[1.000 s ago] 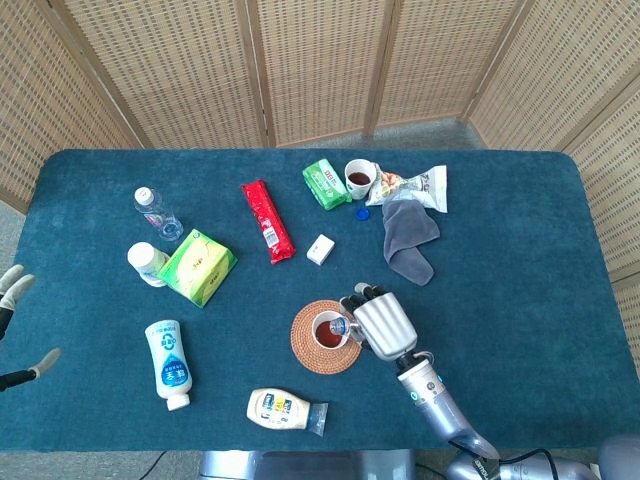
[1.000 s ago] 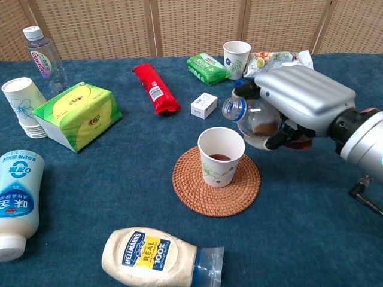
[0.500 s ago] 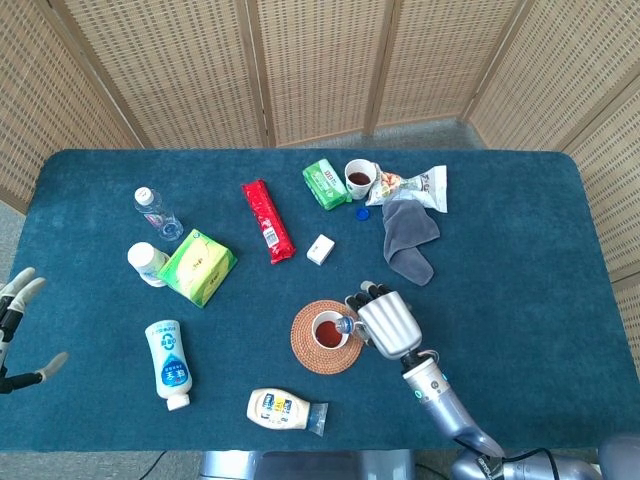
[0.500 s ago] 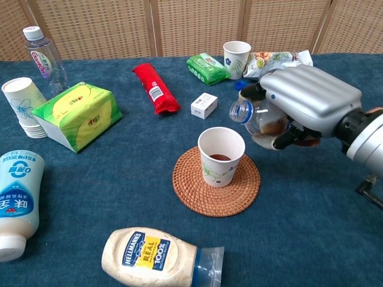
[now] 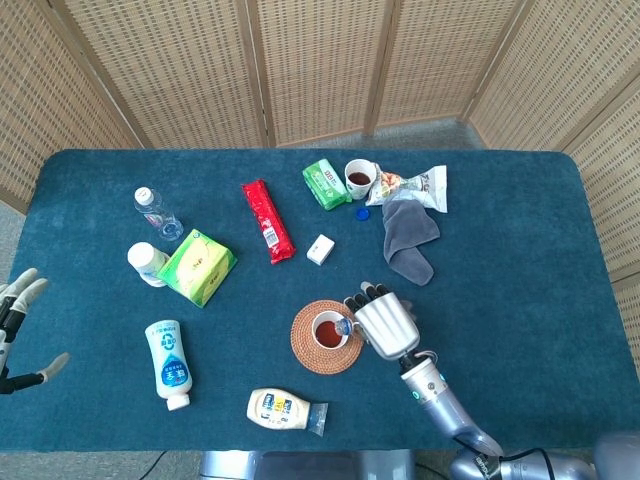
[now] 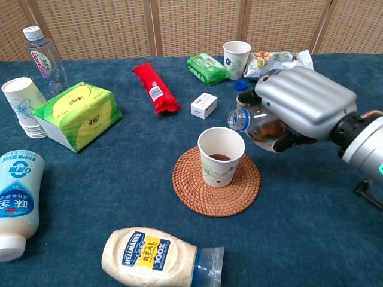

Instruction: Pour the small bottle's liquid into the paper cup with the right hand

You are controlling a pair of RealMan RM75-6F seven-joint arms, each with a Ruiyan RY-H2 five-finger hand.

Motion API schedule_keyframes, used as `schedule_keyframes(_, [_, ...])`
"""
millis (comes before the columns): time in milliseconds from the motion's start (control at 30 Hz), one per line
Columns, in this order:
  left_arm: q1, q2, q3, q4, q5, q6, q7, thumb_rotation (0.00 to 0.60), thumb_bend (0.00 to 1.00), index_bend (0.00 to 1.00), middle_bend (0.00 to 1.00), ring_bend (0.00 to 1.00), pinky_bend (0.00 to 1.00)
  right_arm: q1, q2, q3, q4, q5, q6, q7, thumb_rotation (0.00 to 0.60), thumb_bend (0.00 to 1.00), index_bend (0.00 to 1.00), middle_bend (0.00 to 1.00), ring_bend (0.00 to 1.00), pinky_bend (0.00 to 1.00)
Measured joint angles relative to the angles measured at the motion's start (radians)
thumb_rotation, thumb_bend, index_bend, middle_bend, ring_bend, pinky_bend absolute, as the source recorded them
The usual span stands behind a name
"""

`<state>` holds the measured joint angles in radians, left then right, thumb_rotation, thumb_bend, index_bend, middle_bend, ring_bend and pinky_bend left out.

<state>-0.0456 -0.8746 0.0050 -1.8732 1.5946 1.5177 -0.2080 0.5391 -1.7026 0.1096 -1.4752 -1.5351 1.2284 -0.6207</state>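
1. Fingers (image 6: pixel 281 142) of the right hand (image 6: pixel 302 101) are wrapping around the small bottle (image 6: pixel 258 124), gripping its body from above and behind.
2. Tilting on its side, the small bottle is pointing its uncapped mouth toward the paper cup (image 6: pixel 221 156), just above and beside the cup's rim; brown liquid is pooling in the bottle's lower side.
3. Dark liquid is sitting in the bottom of the paper cup, which is standing upright on a round woven coaster (image 6: pixel 194 191).
4. At the frame's left edge in the head view, the left hand (image 5: pixel 14 310) is hovering off the table with fingers spread, holding nothing.
5. A blue bottle cap (image 6: pixel 241 85) is lying near a second paper cup (image 6: pixel 237 58), which is standing beside a green packet (image 6: pixel 207 67).
6. A mayonnaise bottle (image 6: pixel 155 255) is lying on its side on the blue table cloth (image 6: pixel 119 179).
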Motion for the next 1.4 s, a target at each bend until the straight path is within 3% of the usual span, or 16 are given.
schedule_keyframes(667, [-0.004,0.003,0.006,0.002,0.01,-0.005,-0.009,0.6,0.27,0.0,0.0,0.0,0.0,0.005,-0.039,-0.004,0.009,0.002,0.016,-0.231,0.6,0.83,0.44,0.62,0.32,0.8])
schedule_keyframes(1400, [-0.007,0.01,0.012,0.007,0.02,-0.005,-0.033,0.6,0.27,0.0,0.0,0.0,0.0,0.01,-0.06,-0.009,0.038,-0.025,0.039,-0.389,0.6,0.82,0.44,0.63,0.33,0.8])
